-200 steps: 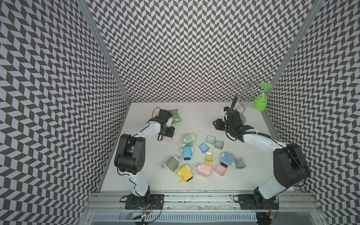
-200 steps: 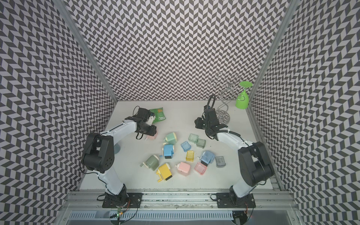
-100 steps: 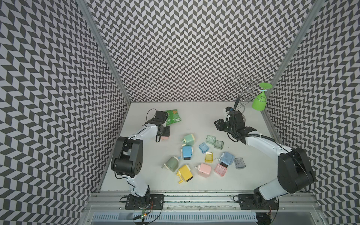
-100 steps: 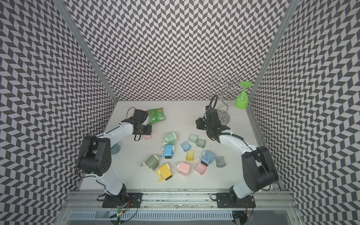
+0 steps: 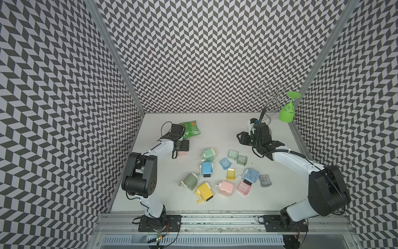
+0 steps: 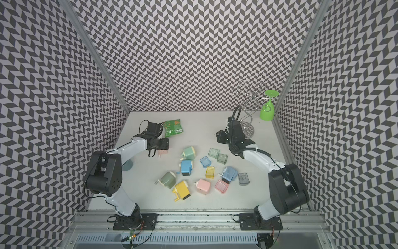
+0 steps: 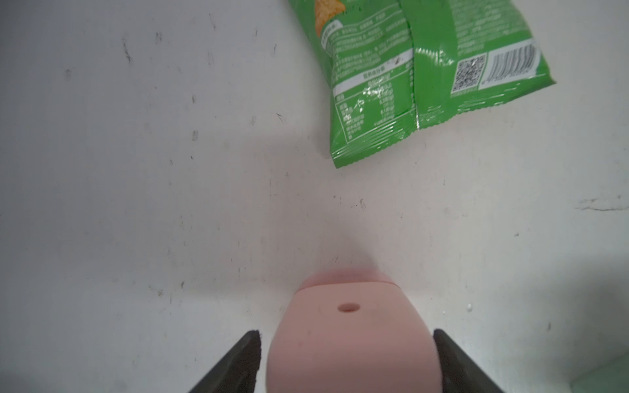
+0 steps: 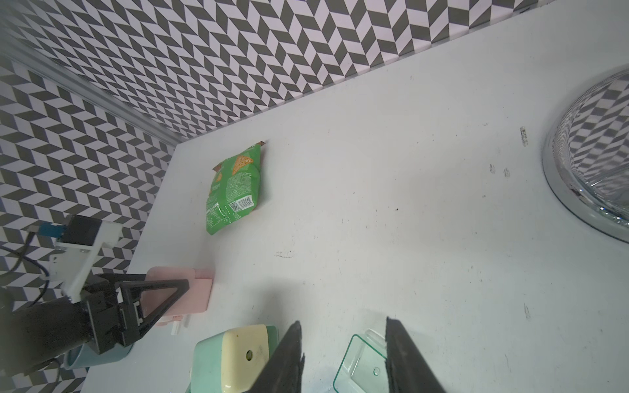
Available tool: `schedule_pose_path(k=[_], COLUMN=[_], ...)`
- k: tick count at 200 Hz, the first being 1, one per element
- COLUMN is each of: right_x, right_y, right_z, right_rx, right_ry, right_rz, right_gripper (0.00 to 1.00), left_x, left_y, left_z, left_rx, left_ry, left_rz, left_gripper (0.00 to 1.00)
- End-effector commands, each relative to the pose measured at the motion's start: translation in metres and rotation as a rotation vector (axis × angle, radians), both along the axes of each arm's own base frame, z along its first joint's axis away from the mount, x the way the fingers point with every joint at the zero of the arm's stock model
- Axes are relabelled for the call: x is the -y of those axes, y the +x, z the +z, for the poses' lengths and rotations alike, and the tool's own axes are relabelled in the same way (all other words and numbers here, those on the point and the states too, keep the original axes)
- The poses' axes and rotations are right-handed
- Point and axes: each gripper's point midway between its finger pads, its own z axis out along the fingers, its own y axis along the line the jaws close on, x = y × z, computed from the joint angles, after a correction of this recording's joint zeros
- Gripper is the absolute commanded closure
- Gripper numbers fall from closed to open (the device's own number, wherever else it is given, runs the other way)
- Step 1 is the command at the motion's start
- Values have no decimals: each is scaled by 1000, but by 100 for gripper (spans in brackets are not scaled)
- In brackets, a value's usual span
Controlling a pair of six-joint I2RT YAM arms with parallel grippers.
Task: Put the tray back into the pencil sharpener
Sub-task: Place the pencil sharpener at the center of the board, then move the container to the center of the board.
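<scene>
A pink pencil sharpener [image 7: 347,340] stands on the table between the fingers of my left gripper [image 7: 345,335], which is open with a thin gap on each side. In both top views it peeks out under that gripper [image 5: 183,145] as a pink block [image 5: 182,153] [image 6: 163,152]. A slightly darker pink piece [image 7: 340,276] sits at its far end. My right gripper [image 8: 343,323] hovers open and empty above a clear light-green tray [image 8: 360,367] [image 5: 233,154].
Mint [image 5: 209,154], blue [image 5: 207,169], sage [image 5: 190,181], yellow [image 5: 204,191], pink [image 5: 226,188] and light-blue [image 5: 251,175] sharpeners lie mid-table among several loose trays [image 5: 243,188]. A green snack bag [image 5: 190,129] lies at the back left. At the back right a wire rack [image 6: 247,129] holds a green glass [image 5: 287,112].
My left jaws have spread and let go of the pink sharpener, which stays on the table. My right jaws have opened a little wider.
</scene>
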Motion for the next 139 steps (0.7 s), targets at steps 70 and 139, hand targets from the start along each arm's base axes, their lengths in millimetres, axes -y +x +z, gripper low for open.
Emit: schedule_pose_path(k=[70, 139], right_x=[-27, -17], right_y=[-21, -46], right_z=[12, -37], right_rx=[56, -128], right_ry=[-114, -283], right_rz=[147, 113], right_gripper=[58, 57], left_x=[-14, -11], left_y=[11, -13], left_z=[182, 239], left_rx=[635, 848], left_ry=[-32, -85], left_rz=[3, -78], left_gripper=[11, 9])
